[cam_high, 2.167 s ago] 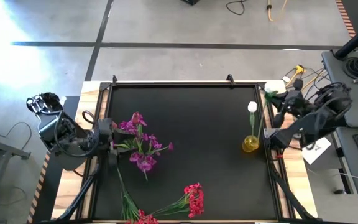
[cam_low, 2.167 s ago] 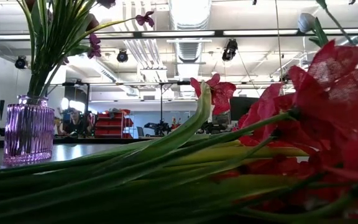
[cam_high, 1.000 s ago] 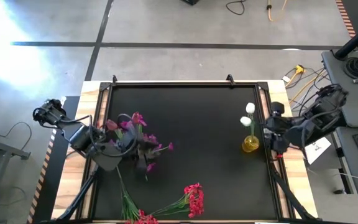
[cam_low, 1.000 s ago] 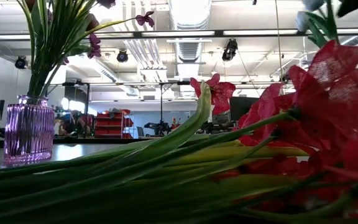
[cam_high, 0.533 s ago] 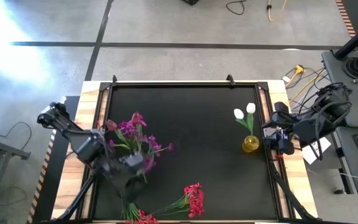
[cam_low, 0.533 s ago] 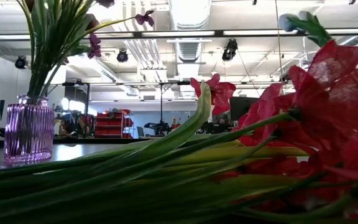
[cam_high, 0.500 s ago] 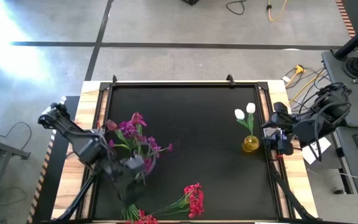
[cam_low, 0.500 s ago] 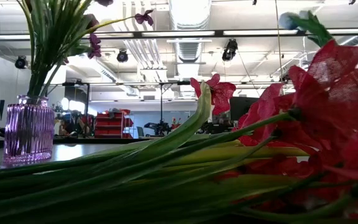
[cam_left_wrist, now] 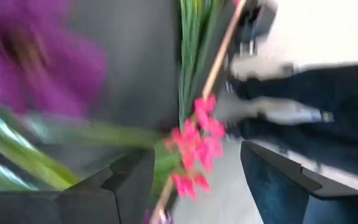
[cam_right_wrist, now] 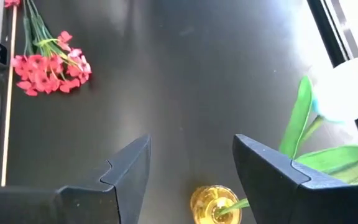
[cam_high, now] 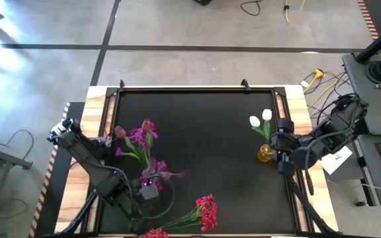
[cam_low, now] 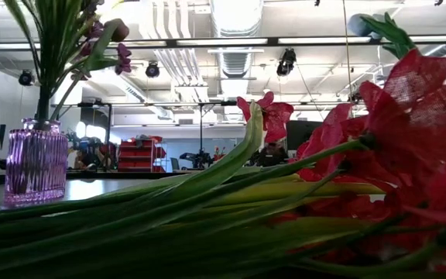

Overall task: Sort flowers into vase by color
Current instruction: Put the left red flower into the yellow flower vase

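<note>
high view: white tulips (cam_high: 261, 118) are seated in the yellow vase (cam_high: 266, 153), purple flowers (cam_high: 139, 137) in theirs. red flowers (cam_high: 206, 211) are left on the worktop (cam_high: 210, 132); both the left claw (cam_high: 152, 192) and right claw (cam_high: 282, 158) are held open, empty.

Ribbed glossy purple glass vase (cam_low: 36, 164), shiny yellow glass vase (cam_right_wrist: 215, 203), matt black tabletop (cam_high: 210, 132), pale wood edge (cam_high: 92, 109), cloth-like red petals (cam_low: 424, 116)

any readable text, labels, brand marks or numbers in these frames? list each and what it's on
None can be read in any view.
White tag or paper beside the right arm at the table's right edge: any print is too small to tell.
Purple vase, yellow vase and red flowers: no lettering visible.
Red bins in the room behind: too small to read.
</note>
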